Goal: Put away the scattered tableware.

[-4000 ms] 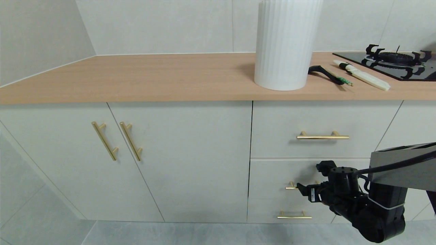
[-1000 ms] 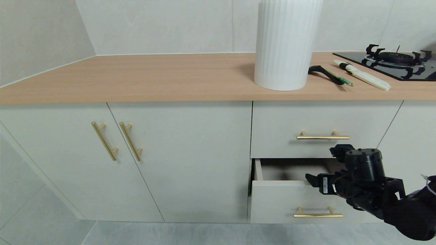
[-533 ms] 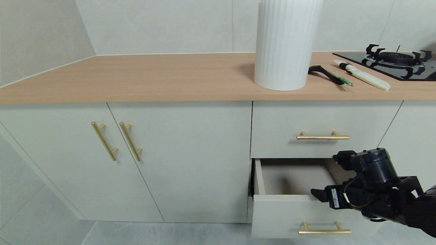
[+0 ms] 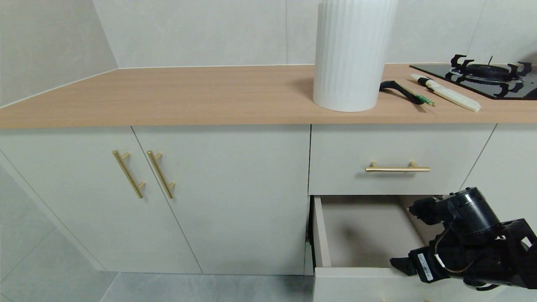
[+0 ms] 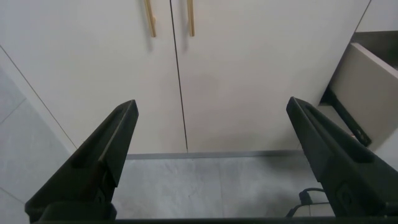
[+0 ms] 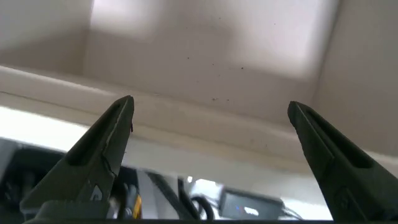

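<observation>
Head view: countertop (image 4: 168, 94), tiled wall (image 4: 201, 31), open drawer (image 4: 361, 235)

No words, numbers or signs clear enough to read. Just one small white sticker (image 4: 423, 266) stuck on the black right gripper (image 4: 403, 235), near the front of the open pale drawer (image 4: 361, 235). Thin dark lines on it, like a bar code, with tiny marks beside them. Far too small to make out.
</observation>
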You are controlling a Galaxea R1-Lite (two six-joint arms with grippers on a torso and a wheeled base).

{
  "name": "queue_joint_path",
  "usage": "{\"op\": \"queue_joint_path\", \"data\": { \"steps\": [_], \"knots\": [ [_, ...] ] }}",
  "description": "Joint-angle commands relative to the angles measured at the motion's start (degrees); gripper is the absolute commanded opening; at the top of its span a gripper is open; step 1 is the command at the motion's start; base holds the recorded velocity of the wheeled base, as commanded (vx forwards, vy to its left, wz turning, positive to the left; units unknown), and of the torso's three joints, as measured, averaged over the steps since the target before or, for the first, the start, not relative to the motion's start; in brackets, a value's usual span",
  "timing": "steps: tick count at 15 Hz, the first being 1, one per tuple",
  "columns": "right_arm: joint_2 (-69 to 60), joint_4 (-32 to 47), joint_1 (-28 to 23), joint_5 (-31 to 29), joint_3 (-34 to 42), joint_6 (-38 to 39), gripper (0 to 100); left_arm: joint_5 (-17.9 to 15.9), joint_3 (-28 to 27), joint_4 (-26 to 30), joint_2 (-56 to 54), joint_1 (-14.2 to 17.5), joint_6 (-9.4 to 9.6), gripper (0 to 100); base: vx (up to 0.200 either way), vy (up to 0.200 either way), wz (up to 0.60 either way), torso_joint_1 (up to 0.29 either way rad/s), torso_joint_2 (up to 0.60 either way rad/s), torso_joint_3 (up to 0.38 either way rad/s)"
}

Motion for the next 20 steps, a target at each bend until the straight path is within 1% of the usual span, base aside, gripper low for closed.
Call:
{"op": "queue_joint_path", "data": {
  "steps": [1, 2, 5, 7, 10, 11, 14, 17, 20],
  "knots": [
    [-1.37, 2.12, 0.57, -0.01, 0.07, -1.37, 100, 0.01, 0.00, -0.01, 0.02, 0.01, 0.01, 100, 0.000, 0.000, 0.00, 0.000, 0.00, 0.000],
    [-2.16, 5.11, 0.83, -0.01, -0.10, -2.25, 100, 0.01, 0.00, -0.01, 0.02, 0.01, 0.01, 100, 0.000, 0.000, 0.00, 0.000, 0.00, 0.000],
    [-5.59, 14.95, 3.73, -0.01, -0.81, -4.71, 100, 0.01, 0.00, -0.01, 0.02, 0.01, 0.01, 100, 0.000, 0.000, 0.00, 0.000, 0.00, 0.000],
    [-7.52, 19.87, 5.49, -0.01, -0.81, -7.34, 100, 0.01, 0.00, -0.01, 0.02, 0.01, 0.01, 100, 0.000, 0.000, 0.00, 0.000, 0.00, 0.000],
    [-7.78, 19.96, 5.93, -0.10, -1.42, -7.26, 100, 0.01, 0.00, -0.01, 0.02, 0.01, 0.01, 100, 0.000, 0.000, 0.00, 0.000, 0.00, 0.000],
    [-7.87, 20.14, 5.75, -0.27, -3.62, -5.06, 100, 0.01, 0.00, -0.01, 0.02, 0.01, 0.01, 100, 0.000, 0.000, 0.00, 0.000, 0.00, 0.000],
    [-8.40, 19.96, 5.84, -0.01, -8.45, 5.14, 100, 0.01, 0.00, -0.01, 0.02, 0.01, 0.01, 100, 0.000, 0.000, 0.00, 0.000, 0.00, 0.000],
    [-9.19, 19.78, 4.79, -0.18, -8.37, 5.75, 100, 0.01, 0.00, -0.01, 0.02, 0.01, 0.01, 100, 0.000, 0.000, 0.00, 0.000, 0.00, 0.000],
    [-8.84, 16.01, 4.70, -0.27, -7.75, 5.84, 100, 0.01, 0.00, -0.01, 0.02, 0.01, 0.01, 100, 0.000, 0.000, 0.00, 0.000, 0.00, 0.000]
  ]
}}
